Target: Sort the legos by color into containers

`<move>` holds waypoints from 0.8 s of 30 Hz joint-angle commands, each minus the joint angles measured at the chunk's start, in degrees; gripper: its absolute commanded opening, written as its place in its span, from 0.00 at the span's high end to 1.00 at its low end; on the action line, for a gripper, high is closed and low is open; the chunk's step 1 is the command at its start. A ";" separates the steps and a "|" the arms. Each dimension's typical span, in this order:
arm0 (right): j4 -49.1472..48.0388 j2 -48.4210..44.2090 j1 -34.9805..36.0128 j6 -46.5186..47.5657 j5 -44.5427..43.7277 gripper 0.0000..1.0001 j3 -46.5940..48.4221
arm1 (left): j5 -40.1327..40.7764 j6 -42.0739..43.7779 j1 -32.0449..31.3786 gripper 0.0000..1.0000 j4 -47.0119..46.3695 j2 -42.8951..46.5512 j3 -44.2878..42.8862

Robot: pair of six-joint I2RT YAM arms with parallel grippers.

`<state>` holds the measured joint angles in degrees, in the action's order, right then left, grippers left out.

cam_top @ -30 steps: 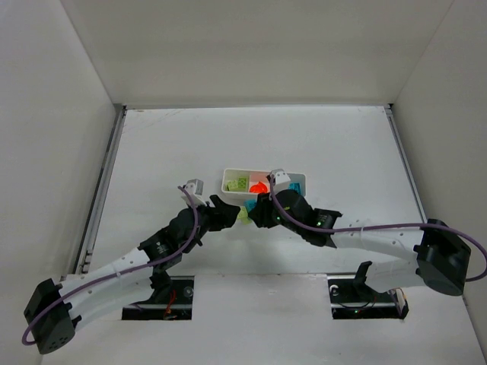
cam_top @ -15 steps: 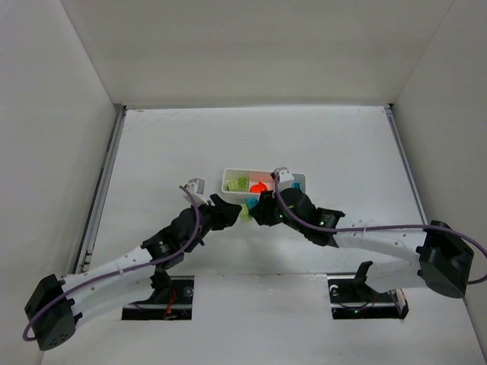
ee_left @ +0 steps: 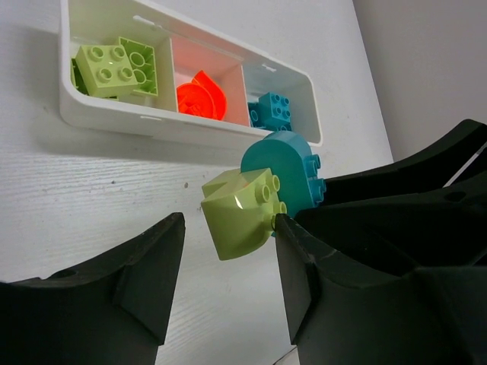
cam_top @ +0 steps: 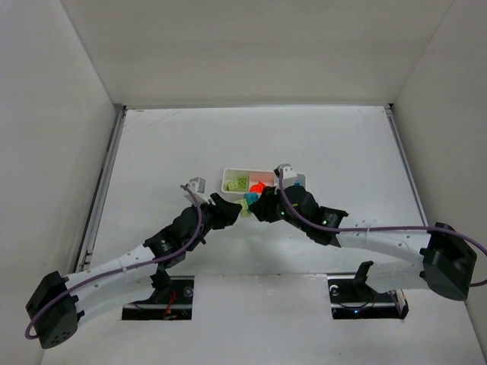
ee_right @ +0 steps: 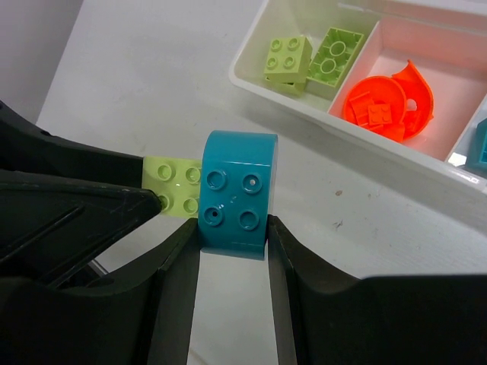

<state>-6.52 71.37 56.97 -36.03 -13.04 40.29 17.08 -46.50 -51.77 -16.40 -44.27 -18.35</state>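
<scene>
White walls [cam_top: 228, 46] box the table [cam_top: 190, 144]; right tool [ee_right: 233, 228] pinches cyan lego [ee_right: 236, 190], left tool [ee_left: 228, 224] spread.

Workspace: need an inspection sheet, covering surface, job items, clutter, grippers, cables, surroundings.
Surface: white table.
Job's things: tray holds three green bricks left, orange piece middle, cyan brick right; cyan piece and green piece touching, in front of it.
Clutter: nothing seen.
Grippers: right gripper shut on cyan piece; left gripper straddles green piece, gap at one finger, grip unclear.
Cables: purple cable along each arm.
Surroundings: white walls on three sides.
</scene>
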 commanded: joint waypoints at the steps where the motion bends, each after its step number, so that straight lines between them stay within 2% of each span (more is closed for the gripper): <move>1: -5.25 -0.27 -0.15 -1.14 0.64 0.67 0.14 | -0.03 -1.13 -0.39 0.54 -4.16 -0.38 0.24; 11: -7.10 0.87 0.03 -2.46 2.23 0.67 -0.13 | 0.06 -3.95 -0.57 0.64 -7.41 -1.26 1.91; 18: -8.06 1.31 0.03 -3.17 2.40 0.67 -0.74 | 0.50 -3.86 -0.57 0.78 -7.41 0.94 2.18; 24: -9.91 1.23 -0.76 -4.05 2.40 0.67 -1.71 | 0.50 -4.39 -0.48 0.83 -7.94 1.29 2.44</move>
<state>-11.11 72.75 56.88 -39.05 -11.46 38.83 17.72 -49.89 -52.03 -21.21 -43.94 -16.49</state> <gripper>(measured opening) 0.428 0.297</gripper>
